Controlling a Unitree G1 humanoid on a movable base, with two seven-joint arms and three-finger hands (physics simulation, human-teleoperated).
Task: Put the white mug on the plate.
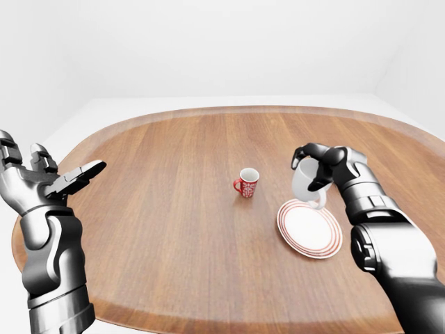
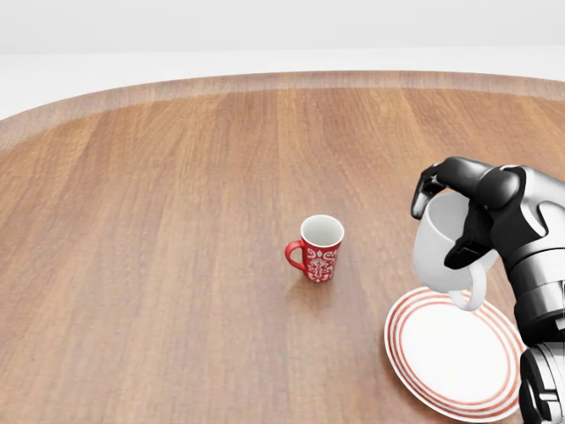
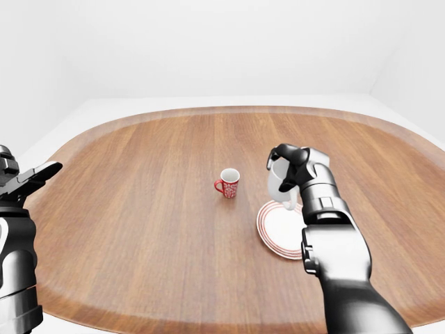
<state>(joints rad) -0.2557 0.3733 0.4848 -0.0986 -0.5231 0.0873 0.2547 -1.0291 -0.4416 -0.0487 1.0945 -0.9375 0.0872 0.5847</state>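
- White walls and pale floor all around, with a big oval wooden desk (image 1: 181, 236) filling most of every view.
- Right hand (image 2: 468, 216) has its dark fingers (image 2: 466, 243) wrapped round the white mug (image 2: 441, 252), one hooked over the rim, so it's properly gripped.
- Mug is held up and tilted, opening facing the head view's left, handle hanging down at the bottom.
- It sits over the top-left edge of the plate (image 2: 459, 362); handle looks very close to the rim, but I can't tell if it's actually touching.
- Plate is white with red rings, lying flat on the desk at the head view's lower right.
- Little red mug (image 2: 316, 249) with a white pattern stands upright mid-desk, left of the plate, well apart from it.
- Left hand (image 1: 49, 182) is way over at the left edge of the left-eye view, fingers spread wide, holding nothing.
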